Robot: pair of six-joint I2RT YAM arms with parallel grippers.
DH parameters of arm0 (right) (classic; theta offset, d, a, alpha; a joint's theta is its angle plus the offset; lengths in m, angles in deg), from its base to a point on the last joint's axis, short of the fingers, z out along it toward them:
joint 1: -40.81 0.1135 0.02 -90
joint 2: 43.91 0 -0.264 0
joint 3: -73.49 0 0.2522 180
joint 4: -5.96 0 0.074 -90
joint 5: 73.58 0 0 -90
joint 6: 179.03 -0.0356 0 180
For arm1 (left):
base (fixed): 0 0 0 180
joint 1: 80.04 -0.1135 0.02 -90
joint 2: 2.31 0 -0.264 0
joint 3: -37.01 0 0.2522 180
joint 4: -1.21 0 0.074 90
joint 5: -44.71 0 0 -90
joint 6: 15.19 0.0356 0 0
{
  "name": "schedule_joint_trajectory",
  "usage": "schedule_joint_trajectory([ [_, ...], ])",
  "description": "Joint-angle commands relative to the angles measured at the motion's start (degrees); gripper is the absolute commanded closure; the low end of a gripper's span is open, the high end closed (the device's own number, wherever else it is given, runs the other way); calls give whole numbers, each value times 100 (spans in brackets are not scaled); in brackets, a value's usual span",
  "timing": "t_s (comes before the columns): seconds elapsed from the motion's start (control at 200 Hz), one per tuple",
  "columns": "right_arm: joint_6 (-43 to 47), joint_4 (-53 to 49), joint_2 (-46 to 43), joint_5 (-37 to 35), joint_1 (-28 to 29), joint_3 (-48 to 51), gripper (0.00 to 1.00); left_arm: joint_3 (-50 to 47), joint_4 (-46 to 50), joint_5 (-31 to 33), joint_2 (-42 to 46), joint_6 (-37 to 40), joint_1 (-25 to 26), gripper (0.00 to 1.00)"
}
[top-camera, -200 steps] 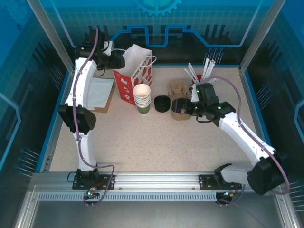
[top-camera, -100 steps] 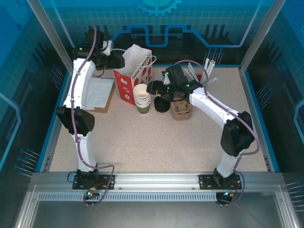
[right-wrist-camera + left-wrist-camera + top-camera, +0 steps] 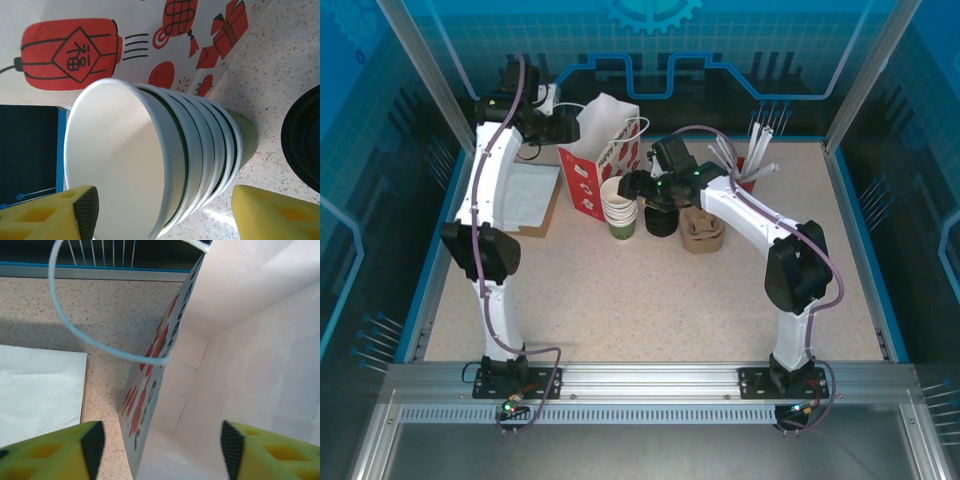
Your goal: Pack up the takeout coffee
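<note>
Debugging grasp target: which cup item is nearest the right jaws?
The nested stack of white-rimmed cups, next to the printed bag; the red straw cup stands back right.

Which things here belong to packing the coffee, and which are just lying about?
Job: stack of unlidded paper cups; stack of round black plastic lids; white paper bag with red prints.
Lying about: red cup of white straws; brown cardboard carrier.

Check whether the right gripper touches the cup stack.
Cannot tell. Right wrist view: the right gripper straddles the cup stack closely; no plain gap or contact.
</note>
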Motion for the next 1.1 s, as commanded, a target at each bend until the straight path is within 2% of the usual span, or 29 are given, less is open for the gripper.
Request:
schedule_joint_trajectory([
  [0.0, 94, -350, 192, -58, 113, -382, 28, 224, -81, 87, -256, -74, -69, 43],
  [0.18, 174, -523, 325, -192, 131, -530, 28, 244, -23, 222, -281, -3, -68, 72],
  [0.285, 191, -524, 355, -176, 137, -558, 29, 244, 115, 394, -194, 116, -68, 85],
  [0.475, 241, -577, 418, -146, 142, -656, 29, 212, 366, 773, 11, 211, -128, 99],
  [0.936, 421, -846, 695, -170, 136, -1152, 31, 12, 420, 1154, 277, 476, -242, 99],
  [1.001, 470, -950, 744, -216, 133, -1247, 31, -78, 401, 1145, 286, 484, -243, 97],
  [1.096, 518, -1051, 781, -279, 133, -1300, 33, -151, 383, 1129, 278, 480, -257, 88],
])
